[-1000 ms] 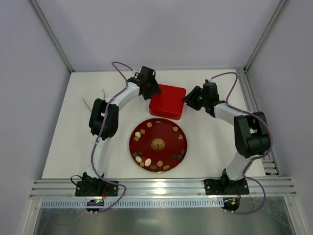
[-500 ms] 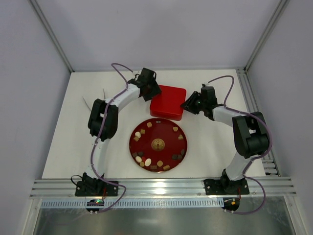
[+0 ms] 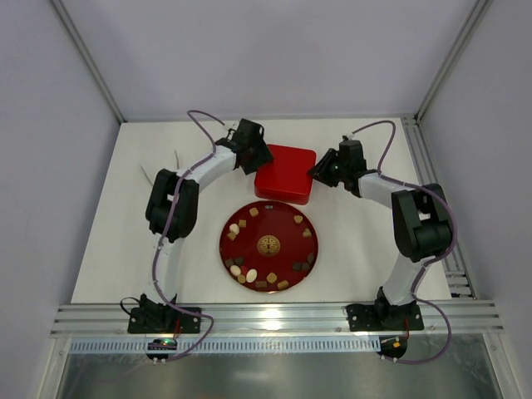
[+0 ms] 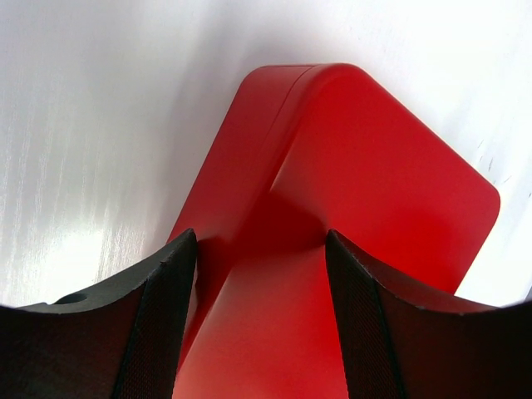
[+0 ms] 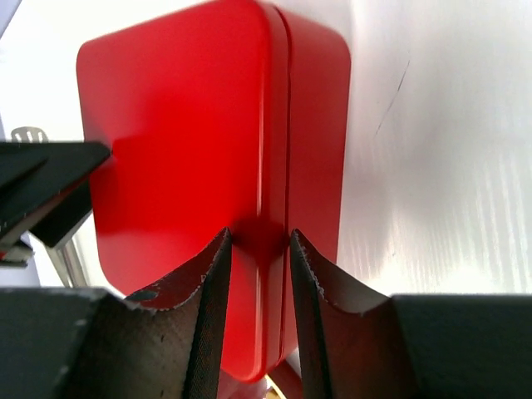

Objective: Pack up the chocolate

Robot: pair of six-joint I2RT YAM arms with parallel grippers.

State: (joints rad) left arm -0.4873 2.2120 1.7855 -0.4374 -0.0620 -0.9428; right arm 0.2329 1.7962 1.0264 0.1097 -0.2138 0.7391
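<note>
1. Your chocolate pieces [image 3: 251, 274], bite-sized in dark brown, tan and cream-white, all lie in a ring round the edge of the round red plate [image 3: 287, 247]. They circle the plate's round gold emblem [image 3: 268, 244].
2. The plate sits on the white table [image 3: 116, 233], between the two arm bases and just in front of the square red box [image 3: 287, 174].
3. The lid is on the box, and you can see its seam running along the side in the right wrist view.
4. Your left gripper [image 3: 259, 160] is at the box's left edge. In the left wrist view the left gripper [image 4: 259, 237] has its black fingers [image 4: 158, 316] spread wide. They straddle the edge where the top of the box [image 4: 374, 183] meets its side wall, and the gripper is holding the box there.
5. Your right gripper [image 3: 317, 172] is at the box's right edge. In the right wrist view the right gripper [image 5: 259, 234] has its fingers [image 5: 208, 316] only narrowly apart, with the seam edge of the box [image 5: 183, 125] in the gap.
6. From that angle you cannot tell whether the right pads are pinching the edge or just sitting beside it.
</note>
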